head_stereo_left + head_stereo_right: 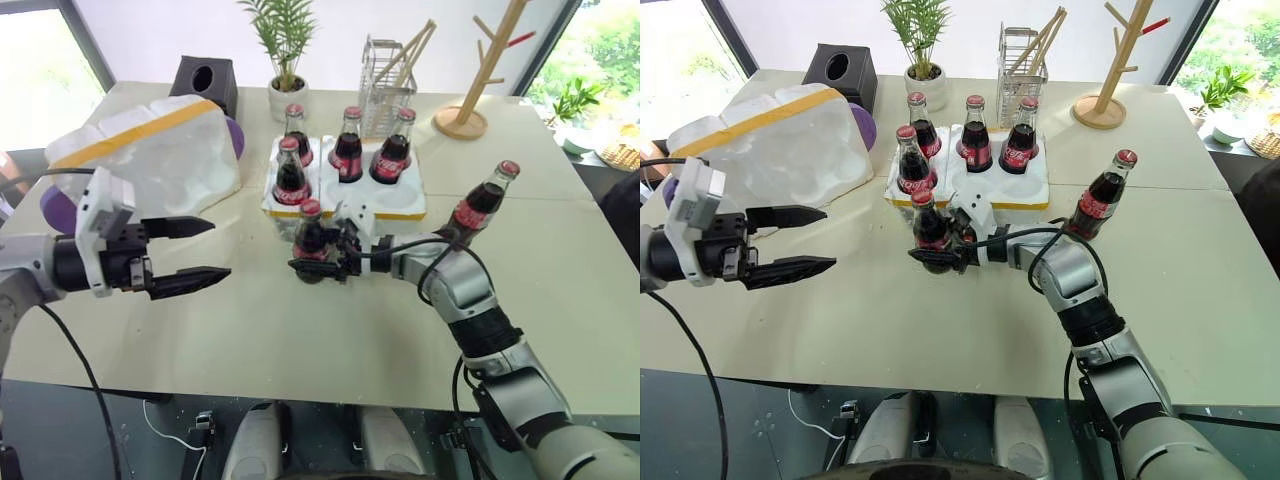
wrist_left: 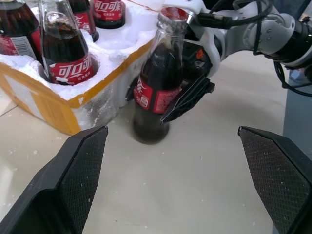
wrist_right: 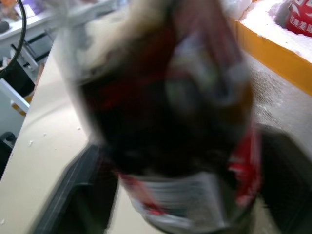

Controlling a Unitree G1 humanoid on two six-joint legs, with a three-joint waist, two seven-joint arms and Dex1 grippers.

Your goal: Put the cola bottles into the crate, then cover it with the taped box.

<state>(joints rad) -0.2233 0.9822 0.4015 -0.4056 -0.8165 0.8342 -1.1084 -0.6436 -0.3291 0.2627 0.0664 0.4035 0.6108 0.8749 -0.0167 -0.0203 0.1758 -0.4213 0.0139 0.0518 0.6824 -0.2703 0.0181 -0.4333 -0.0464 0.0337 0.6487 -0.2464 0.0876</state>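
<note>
While your left gripper (image 1: pixel 205 248) idles with jaws apart, clear of the taped box (image 1: pixel 160 150), your right gripper (image 1: pixel 322 262) is clamped on a cola bottle (image 1: pixel 311 240) standing just in front of the crate (image 1: pixel 345 195). Four bottles sit in wells; one (image 1: pixel 482 203) waits to the right.

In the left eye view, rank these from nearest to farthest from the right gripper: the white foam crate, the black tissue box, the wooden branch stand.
1. White foam crate: just behind the right gripper.
2. Black tissue box: far back, toward the left.
3. Wooden branch stand: far back, toward the right; too close to call against the tissue box.
</note>
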